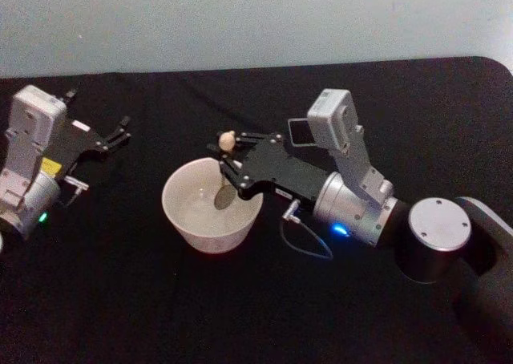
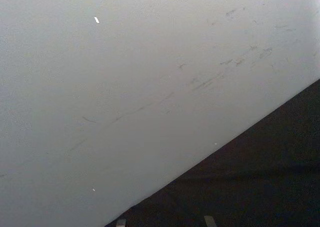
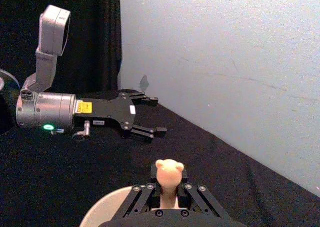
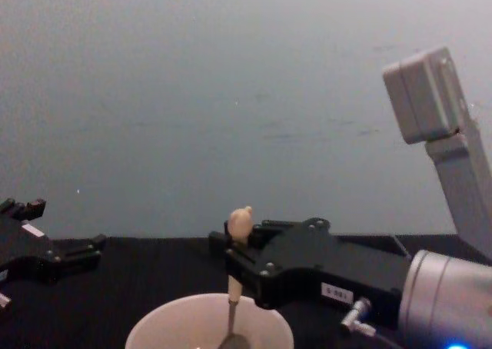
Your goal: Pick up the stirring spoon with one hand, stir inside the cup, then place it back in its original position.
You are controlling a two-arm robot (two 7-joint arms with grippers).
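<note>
Stirring spoon [image 1: 228,141] standing in the cup [image 1: 210,239]
Bear head up, shiny bowl down inside the wide, pale cup near its far right rim. The dark square-mouthed holder [image 1: 301,132] stands apart behind it.

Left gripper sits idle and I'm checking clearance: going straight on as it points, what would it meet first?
Likely the pale wall: the left gripper points across black table toward it, with nothing between, though depth is unclear.

A black cloth covers the bench [image 1: 240,308] from edge to edge. Behind it rises a pale grey wall [image 1: 240,19] with faint dark scuff marks [image 2: 200,82] and a small white fleck [image 2: 96,20]. A black curtain [image 3: 107,37] hangs beside the wall.
</note>
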